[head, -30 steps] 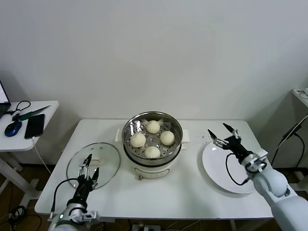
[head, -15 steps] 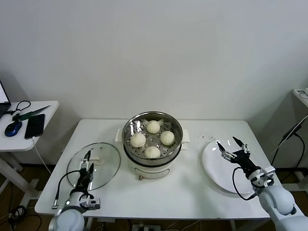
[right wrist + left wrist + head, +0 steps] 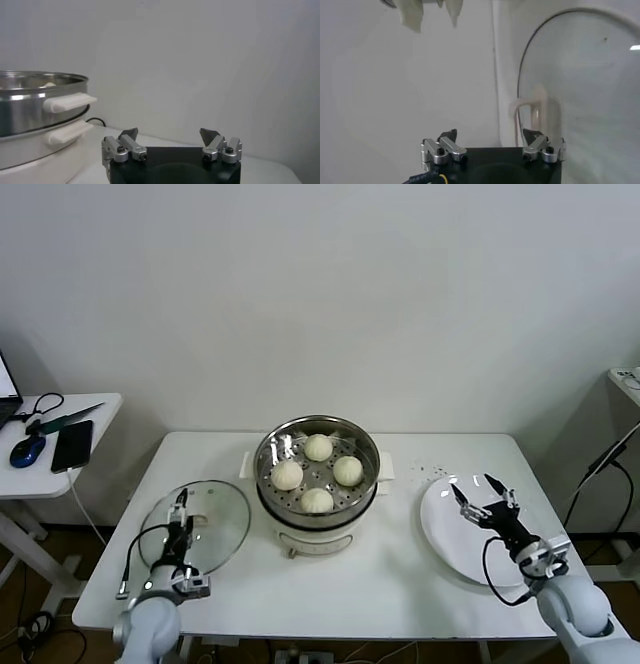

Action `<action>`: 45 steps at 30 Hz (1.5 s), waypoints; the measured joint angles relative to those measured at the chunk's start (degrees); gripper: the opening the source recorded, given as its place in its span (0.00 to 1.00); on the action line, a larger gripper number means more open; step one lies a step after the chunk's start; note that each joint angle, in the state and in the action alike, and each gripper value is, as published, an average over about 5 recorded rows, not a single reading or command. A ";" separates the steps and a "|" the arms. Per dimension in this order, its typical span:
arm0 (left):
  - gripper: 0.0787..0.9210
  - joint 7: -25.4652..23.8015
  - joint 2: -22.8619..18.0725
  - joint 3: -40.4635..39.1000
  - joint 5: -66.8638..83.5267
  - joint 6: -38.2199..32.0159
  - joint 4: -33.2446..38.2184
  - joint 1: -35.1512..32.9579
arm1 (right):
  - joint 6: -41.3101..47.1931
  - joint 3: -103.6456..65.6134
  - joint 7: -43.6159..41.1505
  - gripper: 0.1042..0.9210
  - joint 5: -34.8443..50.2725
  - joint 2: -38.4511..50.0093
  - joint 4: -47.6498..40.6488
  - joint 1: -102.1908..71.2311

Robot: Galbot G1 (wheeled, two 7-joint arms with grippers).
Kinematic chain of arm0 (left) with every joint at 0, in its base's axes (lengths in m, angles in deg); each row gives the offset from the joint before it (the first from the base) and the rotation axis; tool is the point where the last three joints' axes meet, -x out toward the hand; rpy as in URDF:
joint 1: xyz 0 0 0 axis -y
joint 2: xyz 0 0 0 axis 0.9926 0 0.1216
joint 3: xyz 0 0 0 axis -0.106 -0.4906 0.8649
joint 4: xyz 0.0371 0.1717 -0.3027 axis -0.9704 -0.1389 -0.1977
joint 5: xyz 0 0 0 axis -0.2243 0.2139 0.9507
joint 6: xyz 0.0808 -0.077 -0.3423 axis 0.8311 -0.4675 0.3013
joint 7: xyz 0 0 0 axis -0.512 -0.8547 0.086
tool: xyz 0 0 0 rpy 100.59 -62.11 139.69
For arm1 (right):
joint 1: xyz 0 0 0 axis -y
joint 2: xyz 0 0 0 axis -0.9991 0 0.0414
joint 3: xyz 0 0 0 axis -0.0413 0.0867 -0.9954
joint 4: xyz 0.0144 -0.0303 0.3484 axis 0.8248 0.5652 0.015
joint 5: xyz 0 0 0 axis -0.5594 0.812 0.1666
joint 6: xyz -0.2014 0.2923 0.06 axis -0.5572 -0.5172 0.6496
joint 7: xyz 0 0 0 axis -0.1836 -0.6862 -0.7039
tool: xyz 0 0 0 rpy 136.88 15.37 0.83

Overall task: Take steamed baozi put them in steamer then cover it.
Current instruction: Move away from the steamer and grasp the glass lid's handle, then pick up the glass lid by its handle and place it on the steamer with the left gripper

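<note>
The steamer stands mid-table on its white base, uncovered, with several cream-white baozi on its perforated tray. The glass cover lies flat on the table to the steamer's left. My left gripper hovers open over the cover's near-left part; in the left wrist view the cover and its cream handle lie just ahead of the open left gripper. My right gripper is open and empty above the white plate. The right wrist view shows the open right gripper and the steamer farther off.
The white table carries the plate at the right. A side table at the far left holds a phone and a mouse. A cable hangs at the far right.
My right gripper has shifted a little and come lower over the plate. My left gripper has moved forward over the cover.
</note>
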 measured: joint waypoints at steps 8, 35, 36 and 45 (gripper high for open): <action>0.88 1.77 0.03 -0.22 0.10 0.72 -3.27 2.73 | -0.48 -0.12 -0.43 0.88 -1.01 -0.77 -0.70 -0.20; 0.11 2.84 0.78 -1.48 3.22 0.19 -5.02 3.69 | -1.27 0.35 -1.80 0.88 -4.05 -2.46 -2.52 0.19; 0.09 2.84 0.92 -1.48 3.43 0.25 -4.68 3.53 | -1.28 0.29 -1.82 0.88 -4.08 -2.45 -2.56 0.23; 0.08 1.85 3.34 -0.64 6.44 2.25 2.34 0.17 | -1.64 0.00 -2.15 0.88 -4.35 -2.26 -3.27 0.80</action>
